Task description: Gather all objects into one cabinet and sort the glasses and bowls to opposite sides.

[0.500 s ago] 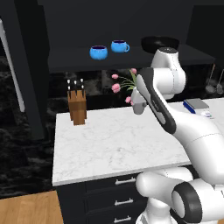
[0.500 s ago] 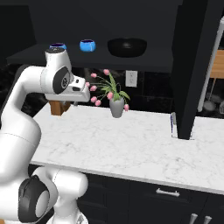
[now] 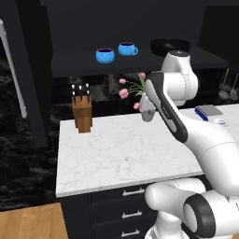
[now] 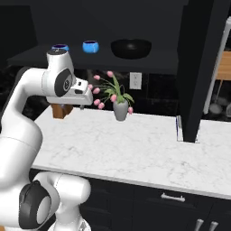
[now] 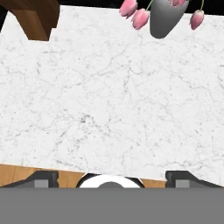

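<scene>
Sitting up on the dark shelf are the two blue mugs [image 3: 115, 52] and the black bowl [image 4: 131, 48], side by side. Gripper [image 5: 112, 177] hangs well below them, fingers spread wide and empty, pointing down at the marble counter [image 5: 109, 105], so everything's up and behind it.

I count two blue cups on the shelf above the gripper: one rounder cup [image 3: 105, 55] and one handled mug [image 3: 127, 48]. One black bowl [image 4: 131, 48] sits on that shelf too. On the counter below the gripper I see one knife block [image 3: 82, 113] and one vase of pink tulips [image 4: 119, 108]. Three drawer handles [image 3: 133, 192] show under the counter in the left view.
</scene>
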